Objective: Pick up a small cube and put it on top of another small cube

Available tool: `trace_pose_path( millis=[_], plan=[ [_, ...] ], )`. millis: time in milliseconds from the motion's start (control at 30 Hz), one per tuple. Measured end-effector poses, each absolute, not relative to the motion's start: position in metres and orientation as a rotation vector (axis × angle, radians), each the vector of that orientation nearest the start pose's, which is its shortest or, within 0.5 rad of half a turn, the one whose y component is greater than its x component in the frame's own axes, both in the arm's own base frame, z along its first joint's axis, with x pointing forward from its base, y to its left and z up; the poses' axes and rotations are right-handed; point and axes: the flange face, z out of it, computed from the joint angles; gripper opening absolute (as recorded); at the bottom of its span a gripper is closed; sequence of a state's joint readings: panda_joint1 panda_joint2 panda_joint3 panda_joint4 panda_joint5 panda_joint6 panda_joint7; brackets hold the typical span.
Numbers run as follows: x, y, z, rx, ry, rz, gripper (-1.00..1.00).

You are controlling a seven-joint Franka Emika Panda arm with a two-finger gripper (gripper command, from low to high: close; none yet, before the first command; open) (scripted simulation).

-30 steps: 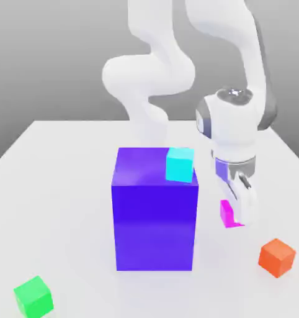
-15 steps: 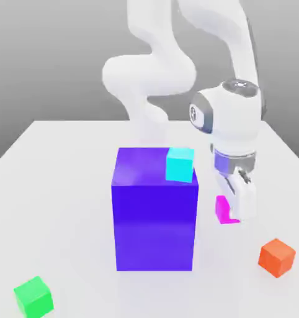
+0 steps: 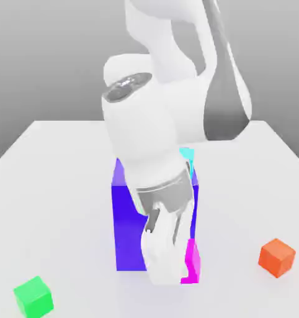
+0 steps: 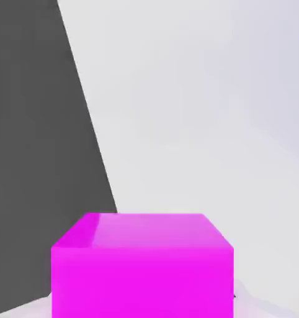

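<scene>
the gripper (image 3: 180, 264) hangs low in front of the big blue-purple block (image 3: 128, 230), jaws pinching the small magenta cube (image 3: 191, 261), which sits at the fingertips beside the block's lower corner on the exterior view's right. a sliver of the cyan cube (image 3: 187, 153) shows atop the block behind the arm. on the white table (image 3: 59, 186), the orange cube (image 3: 276, 256) lies well apart toward the exterior view's right and the green cube (image 3: 34, 295) toward its left.

The claw (image 3: 180, 264) and its small cube (image 3: 191, 261) hang before the big block (image 3: 128, 230) (another cube (image 3: 277, 256) sits rightward).
</scene>
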State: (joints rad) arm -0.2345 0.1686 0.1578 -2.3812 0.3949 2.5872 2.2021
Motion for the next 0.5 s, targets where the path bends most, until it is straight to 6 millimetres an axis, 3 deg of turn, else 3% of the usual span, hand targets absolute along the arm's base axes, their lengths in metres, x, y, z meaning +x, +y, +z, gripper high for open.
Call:
trace_pose_path(
  millis=[100, 200, 267, 367, 400, 500],
  plan=[
    [0.502, -0.119, 0.25, -0.722, 2.945, 0.18, -1.0],
    [0.485, -0.192, 0.246, -0.665, 3.025, 0.065, -1.0],
    [0.475, -0.213, 0.233, -0.657, 3.058, 0.014, -1.0],
    [0.472, -0.218, 0.193, -0.655, 3.068, -0.001, -1.0],
    [0.472, -0.218, 0.184, -0.656, 3.069, -0.001, 1.0],
    [0.472, -0.218, 0.184, -0.656, 3.069, -0.001, 1.0]
  ],
)
